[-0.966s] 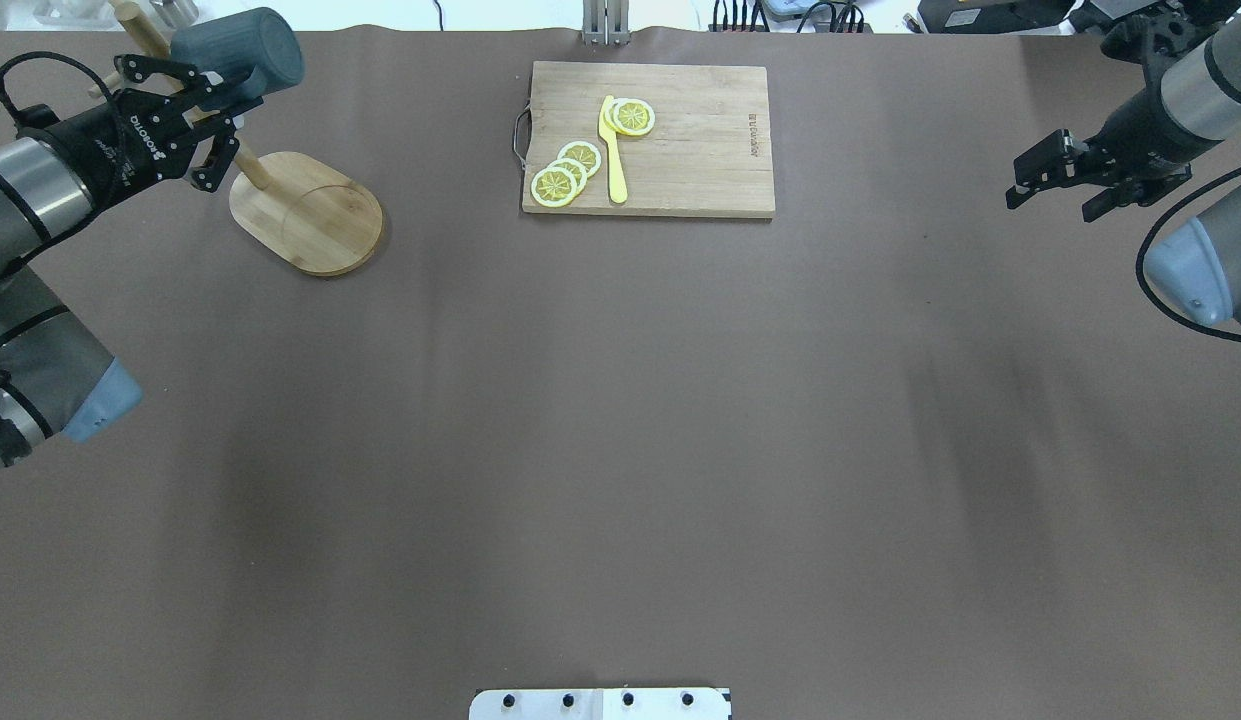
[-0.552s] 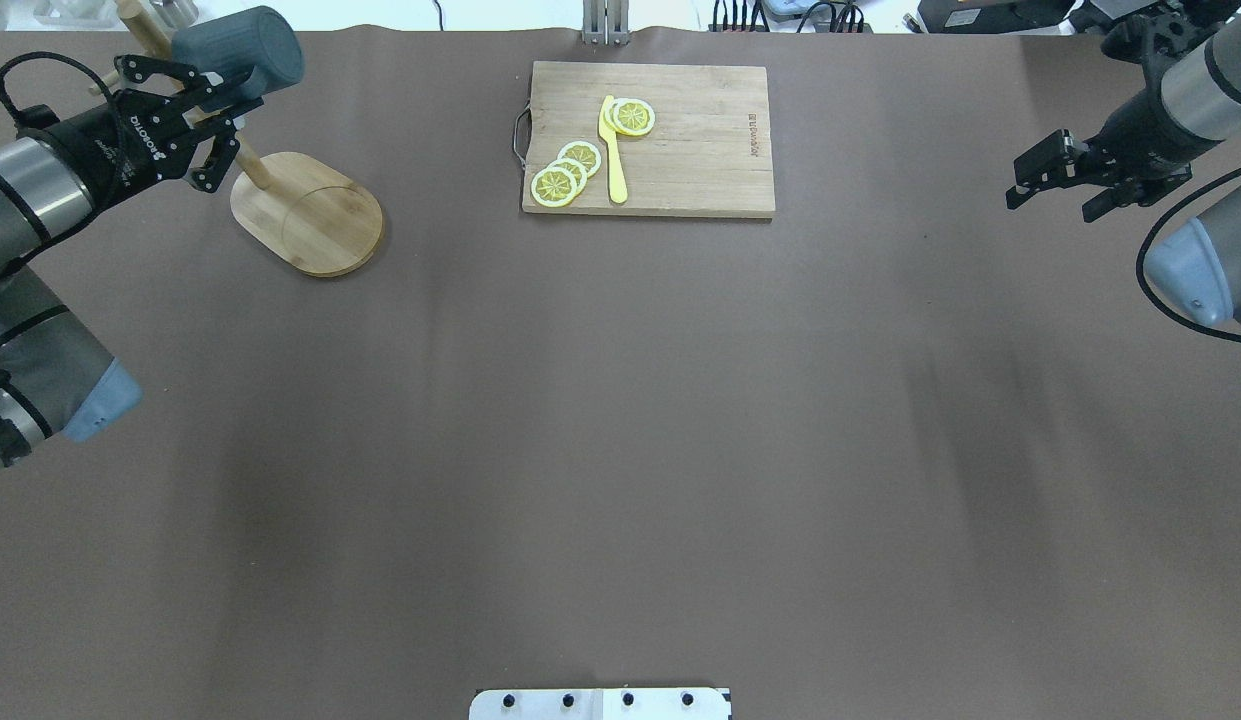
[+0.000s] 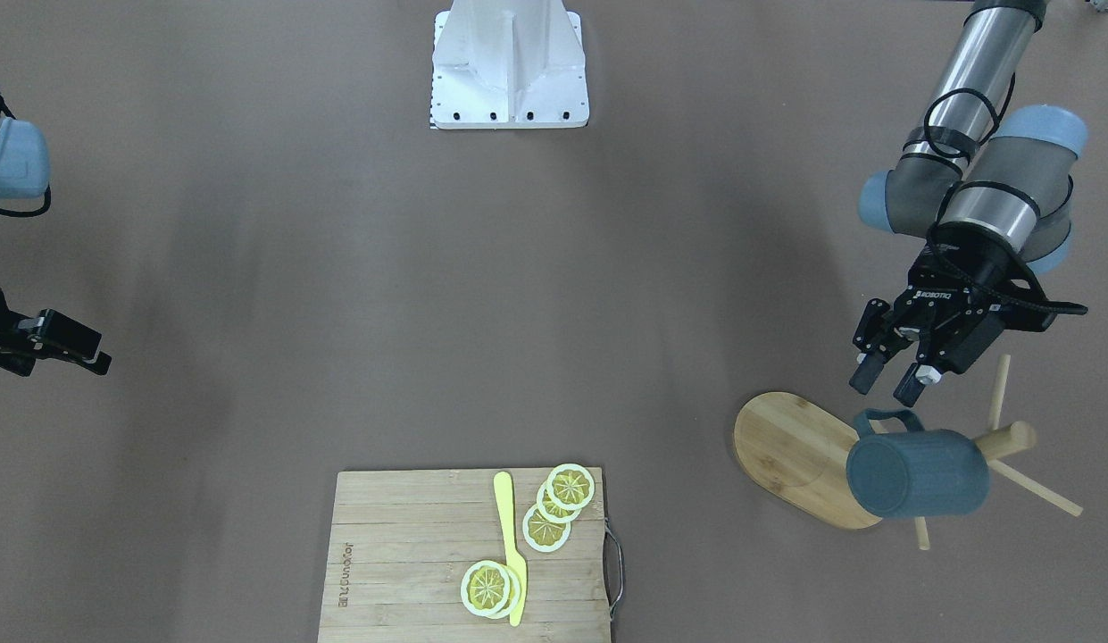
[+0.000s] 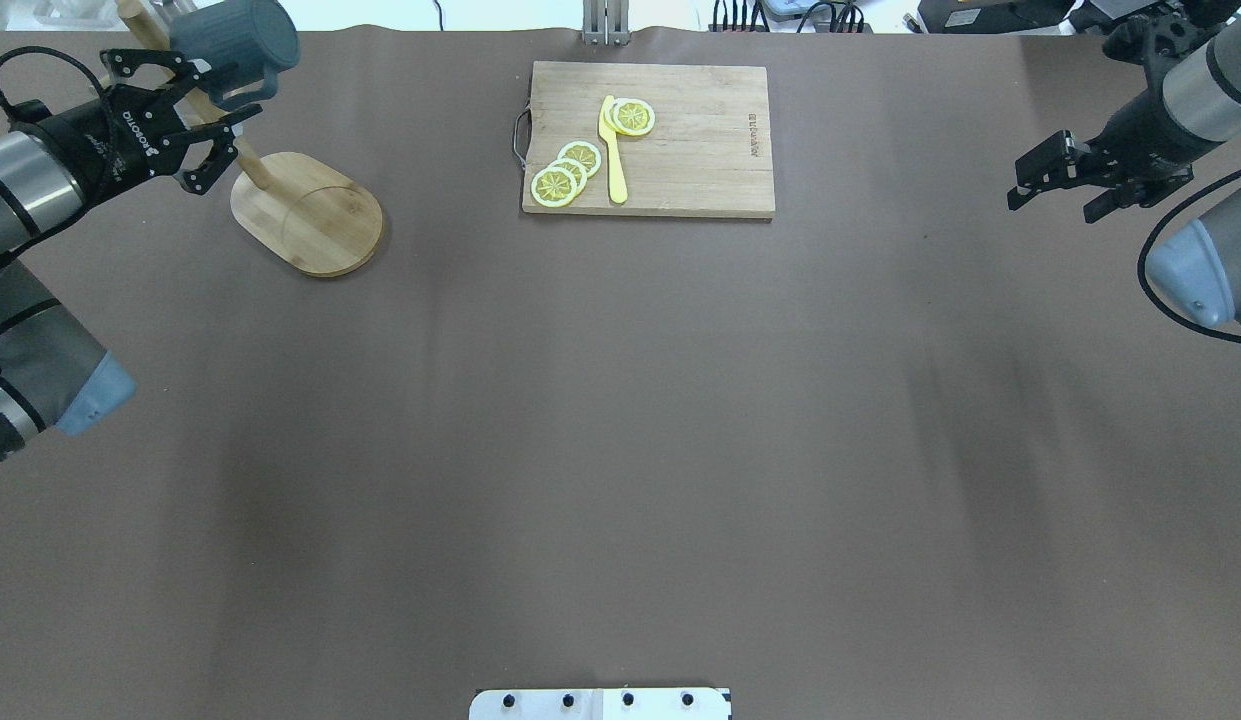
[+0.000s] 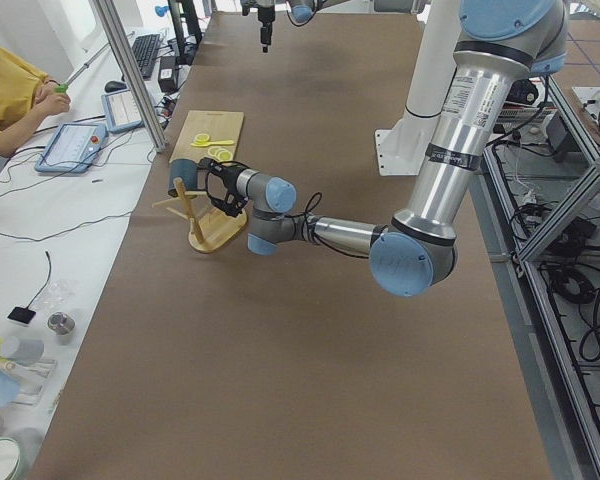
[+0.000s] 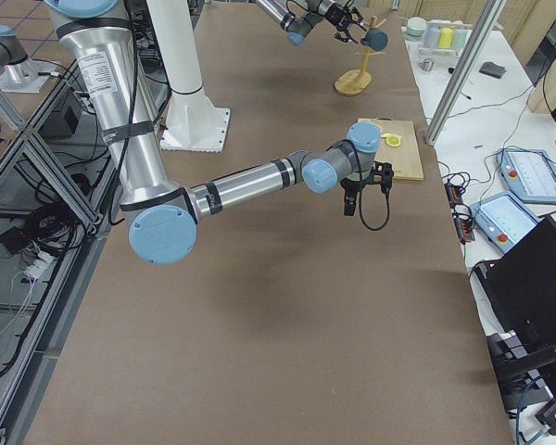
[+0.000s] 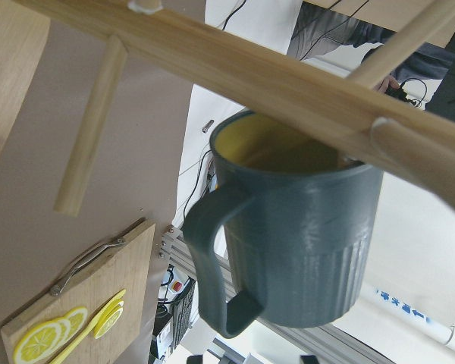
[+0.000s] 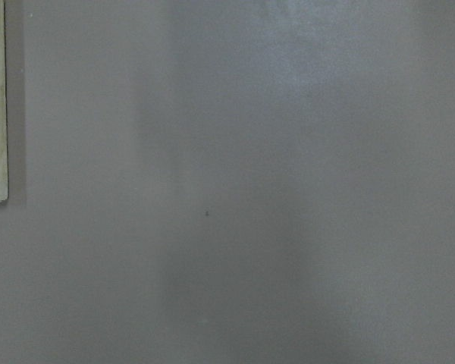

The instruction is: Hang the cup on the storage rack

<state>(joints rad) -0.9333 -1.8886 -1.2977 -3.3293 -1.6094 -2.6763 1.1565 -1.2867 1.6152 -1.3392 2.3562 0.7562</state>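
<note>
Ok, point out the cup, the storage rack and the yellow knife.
cup [image 3: 920,473], exterior front-facing view, on its side wall.
storage rack [image 3: 786,442], exterior front-facing view, on its bare oval base.
yellow knife [image 4: 612,150], overhead exterior view, mid-length.

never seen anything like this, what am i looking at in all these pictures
Two robot arms work at a brown table. One camera looks down from behind the robot, one faces it, two watch from the table's ends, and one rides on each wrist. On the table are a board with lemon slices and a yellow knife, plus a wooden rack. A blue cup hangs on the rack. The left fingers are open beside it; the right fingers are open too. Nothing is held.
</note>
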